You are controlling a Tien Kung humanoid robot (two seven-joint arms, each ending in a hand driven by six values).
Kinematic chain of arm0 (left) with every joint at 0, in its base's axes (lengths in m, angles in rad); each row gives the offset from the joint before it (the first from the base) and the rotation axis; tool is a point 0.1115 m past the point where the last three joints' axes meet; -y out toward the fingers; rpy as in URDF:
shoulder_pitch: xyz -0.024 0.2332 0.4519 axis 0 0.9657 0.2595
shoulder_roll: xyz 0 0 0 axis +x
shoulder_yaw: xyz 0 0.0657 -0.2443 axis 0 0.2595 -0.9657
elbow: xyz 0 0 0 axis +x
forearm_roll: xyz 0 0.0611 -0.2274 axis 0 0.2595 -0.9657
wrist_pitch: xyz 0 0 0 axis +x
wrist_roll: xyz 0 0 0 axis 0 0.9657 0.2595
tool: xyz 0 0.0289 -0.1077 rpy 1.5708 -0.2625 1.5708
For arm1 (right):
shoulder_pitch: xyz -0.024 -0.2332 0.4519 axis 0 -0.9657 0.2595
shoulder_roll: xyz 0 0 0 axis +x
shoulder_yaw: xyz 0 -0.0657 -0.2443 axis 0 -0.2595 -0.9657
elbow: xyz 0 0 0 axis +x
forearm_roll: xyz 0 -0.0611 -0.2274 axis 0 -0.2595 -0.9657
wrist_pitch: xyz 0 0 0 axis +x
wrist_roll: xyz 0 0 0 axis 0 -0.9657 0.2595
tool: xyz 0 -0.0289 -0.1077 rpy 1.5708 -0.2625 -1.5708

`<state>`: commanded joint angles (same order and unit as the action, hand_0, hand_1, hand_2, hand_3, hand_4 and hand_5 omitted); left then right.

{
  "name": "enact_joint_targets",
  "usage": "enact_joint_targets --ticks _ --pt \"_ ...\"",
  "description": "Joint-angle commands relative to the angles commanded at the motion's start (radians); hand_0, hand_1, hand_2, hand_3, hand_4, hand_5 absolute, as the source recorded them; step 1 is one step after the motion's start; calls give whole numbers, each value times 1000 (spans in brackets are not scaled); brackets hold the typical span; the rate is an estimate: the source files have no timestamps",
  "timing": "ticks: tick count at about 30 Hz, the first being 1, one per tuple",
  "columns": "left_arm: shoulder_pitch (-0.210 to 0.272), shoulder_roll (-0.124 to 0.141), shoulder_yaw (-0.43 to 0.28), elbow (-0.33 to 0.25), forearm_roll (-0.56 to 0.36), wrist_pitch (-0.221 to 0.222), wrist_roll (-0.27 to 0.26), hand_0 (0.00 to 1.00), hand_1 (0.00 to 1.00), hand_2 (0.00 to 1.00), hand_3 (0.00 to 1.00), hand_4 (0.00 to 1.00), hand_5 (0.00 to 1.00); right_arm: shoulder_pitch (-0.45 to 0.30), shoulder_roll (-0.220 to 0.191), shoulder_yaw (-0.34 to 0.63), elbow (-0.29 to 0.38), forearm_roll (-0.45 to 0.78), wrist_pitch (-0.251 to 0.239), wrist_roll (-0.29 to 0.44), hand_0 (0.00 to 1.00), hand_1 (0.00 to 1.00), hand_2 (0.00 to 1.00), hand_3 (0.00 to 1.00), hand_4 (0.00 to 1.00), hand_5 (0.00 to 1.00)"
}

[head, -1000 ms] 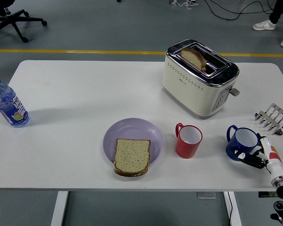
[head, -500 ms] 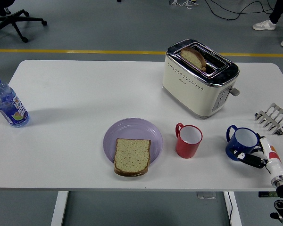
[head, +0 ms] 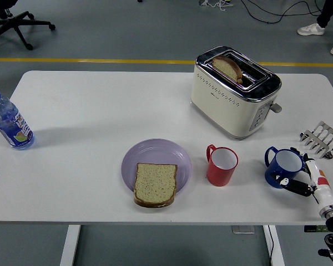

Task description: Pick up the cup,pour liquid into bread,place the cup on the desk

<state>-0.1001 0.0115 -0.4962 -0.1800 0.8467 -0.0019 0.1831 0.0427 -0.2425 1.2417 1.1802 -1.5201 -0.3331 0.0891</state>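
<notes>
Head view shows your right hand [head: 306, 182] just right of the blue cup [head: 283, 168], fingers curled against its side, grip uncertain, handle pointing left, away.

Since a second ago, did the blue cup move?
Yes. The blue cup slid slightly left, toward the red cup, with the right hand around it.

Grey smooth floor [head: 127, 33] extends beyond the white rectangular table [head: 100, 100], crossed by a yellow painted line [head: 89, 60] parallel to the table's far edge. A black wheeled office chair base [head: 14, 23] stands top left; black cables [head: 266, 11] trail top right.
</notes>
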Motion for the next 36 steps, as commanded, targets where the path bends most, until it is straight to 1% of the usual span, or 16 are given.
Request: enact_joint_targets --ticks 4,5,8,10,11,12,18,22,23,26,28,29,31,34,35,36 --pt "0 0 -1 0 1 0 0 676 740 752 645 405 998 -5 -3 9 15 4 4 -2 848 814 922 938 946 166" --pt "0 0 -1 0 1 0 0 676 740 752 645 405 998 -8 -4 12 24 5 5 -3 854 826 935 974 963 174" --pt "0 -1 -3 0 4 0 0 676 740 752 645 405 998 -16 -9 18 46 6 8 -7 854 826 935 974 963 174" --pt "-1 0 -1 0 2 0 0 676 740 752 645 405 998 -24 -14 20 71 8 10 -12 854 826 935 974 963 174" --pt "-1 0 -1 0 2 0 0 677 740 752 647 405 998 -28 -17 22 88 8 10 -14 884 848 944 991 965 176" --pt "-1 0 -2 0 3 0 0 677 740 752 647 405 998 -30 -18 22 95 8 10 -15 884 848 944 991 965 176" --pt "-3 0 -2 0 3 0 0 676 740 752 647 405 998 -62 -31 44 206 4 2 -22 889 848 951 997 966 183" --pt "-3 1 -1 0 2 0 0 676 740 752 647 405 998 -73 -35 66 273 4 -17 -17 889 848 951 997 966 183" --pt "-3 1 0 0 1 0 0 676 739 752 646 405 998 -74 -35 79 297 8 -34 -13 888 841 948 988 976 178" --pt "-3 1 0 0 1 0 0 676 739 752 646 405 998 -73 -33 97 329 18 -51 -12 888 841 948 988 976 178" --pt "-2 1 -1 0 3 -1 0 676 739 752 646 405 998 -70 -31 115 354 35 -73 -17 888 841 948 988 976 178" --pt "-2 1 -1 0 3 -1 0 676 740 752 646 405 998 -70 -29 123 362 48 -76 -11 841 793 877 889 952 200" --pt "-2 1 0 0 3 -1 1 676 740 752 646 405 998 -70 -25 148 385 108 -75 2 841 793 877 889 952 200" --pt "-1 1 -1 0 5 -2 1 676 740 752 646 405 998 -72 -18 197 422 232 -47 22 841 793 877 889 952 200" --pt "0 1 0 0 5 -3 1 676 740 752 646 405 998 -75 -17 214 433 271 -42 30 801 726 782 763 807 277" --pt "0 1 0 0 4 -3 1 676 740 752 646 405 998 -77 -15 233 443 316 -39 40 801 726 782 763 807 277"
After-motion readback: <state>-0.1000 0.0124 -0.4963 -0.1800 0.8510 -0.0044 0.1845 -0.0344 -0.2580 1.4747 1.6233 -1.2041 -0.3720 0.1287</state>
